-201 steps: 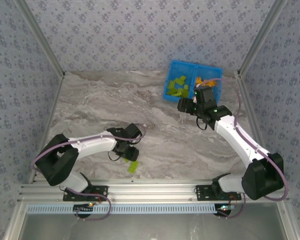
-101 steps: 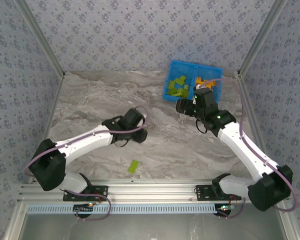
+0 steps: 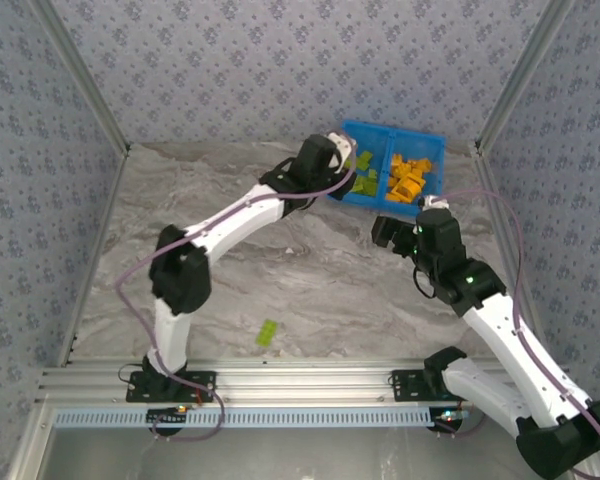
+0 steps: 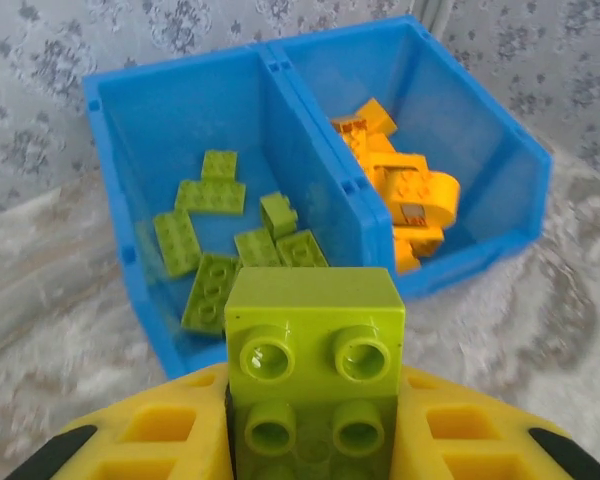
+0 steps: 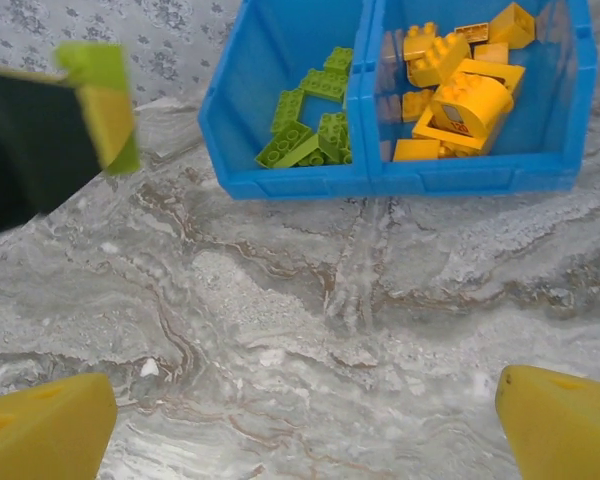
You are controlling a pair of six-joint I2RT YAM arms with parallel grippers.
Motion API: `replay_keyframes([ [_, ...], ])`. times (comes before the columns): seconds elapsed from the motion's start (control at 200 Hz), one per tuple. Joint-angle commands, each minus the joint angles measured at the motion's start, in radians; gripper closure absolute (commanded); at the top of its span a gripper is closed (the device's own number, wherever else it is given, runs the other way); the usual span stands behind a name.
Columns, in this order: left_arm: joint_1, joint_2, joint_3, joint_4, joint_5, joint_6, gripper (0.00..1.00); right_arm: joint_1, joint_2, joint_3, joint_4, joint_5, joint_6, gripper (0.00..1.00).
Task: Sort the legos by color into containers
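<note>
From above, the left gripper (image 3: 332, 168) reaches to the near-left corner of the tray (image 3: 427, 139), while the right gripper (image 3: 410, 215) hangs short of the tray, apart from it. This view also places a stray brick (image 3: 268, 333) on the table (image 3: 180, 220) near the arm bases, which the left wrist camera, aimed at the tray, cannot give. The left wrist view settles what is too small to read from above: the left gripper is clenched on a green brick (image 4: 315, 330), held just short of the tray, with green bricks (image 4: 230, 240) in the left compartment and orange bricks (image 4: 400, 190) in the right. To drop it well, I judge the brick should clear the near wall, keep left of the divider (image 4: 315, 160), and be let go low so it does not bounce out. The right wrist view shows the right gripper spread wide and empty over bare table. It also gives the carried brick from the side, beside the tray's left end.
</note>
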Motion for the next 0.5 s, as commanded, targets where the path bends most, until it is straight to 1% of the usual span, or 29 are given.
replay_keyframes([
  [0.0, 0.002, 0.144, 0.262, -0.103, -0.017, 0.077, 0.67, -0.011, -0.039, -0.021, -0.042, 0.02, 0.009, 0.0],
  [0.165, 0.003, 0.398, 0.592, -0.139, -0.103, 0.144, 0.67, -0.019, -0.059, -0.017, -0.065, 0.01, 0.001, 0.0],
  [0.26, 0.003, 0.517, 0.754, -0.186, -0.163, 0.149, 0.67, -0.02, -0.067, -0.011, -0.08, 0.012, 0.0, 0.0],
  [0.35, 0.005, 0.571, 0.761, -0.132, -0.195, 0.161, 0.67, -0.014, -0.082, -0.019, -0.11, 0.011, 0.001, 0.0],
  [0.495, 0.005, 0.634, 0.759, -0.075, -0.164, 0.195, 0.66, -0.012, -0.105, -0.032, -0.122, 0.007, 0.007, 0.0],
])
